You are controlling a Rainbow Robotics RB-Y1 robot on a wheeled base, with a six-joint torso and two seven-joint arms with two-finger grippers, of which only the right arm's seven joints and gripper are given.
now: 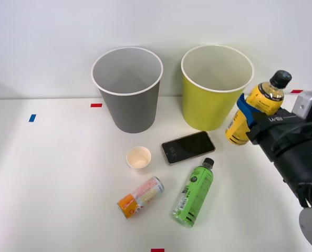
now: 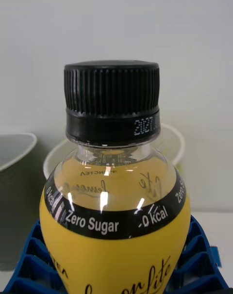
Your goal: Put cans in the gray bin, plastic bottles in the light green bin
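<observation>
Fingers (image 2: 201,255) of blue ribbed plastic are clenched around the yellow-orange bottle (image 1: 255,107), which the right gripper (image 1: 246,116) holds off the table, cap up and tilted a little, just to the right of the light green bin (image 1: 215,89). From the wrist, the black cap (image 2: 111,102) stands before that bin's white rim, the label reading "Zero Sugar". The gray bin (image 1: 127,89) stands to the left of the green one, the two near each other but apart. On the white table (image 1: 56,178) in front lie the green bottle (image 1: 193,193) and the can (image 1: 140,197), both on their sides, with a small paper cup (image 1: 138,157) and a dark phone (image 1: 188,147) between them and the bins.
</observation>
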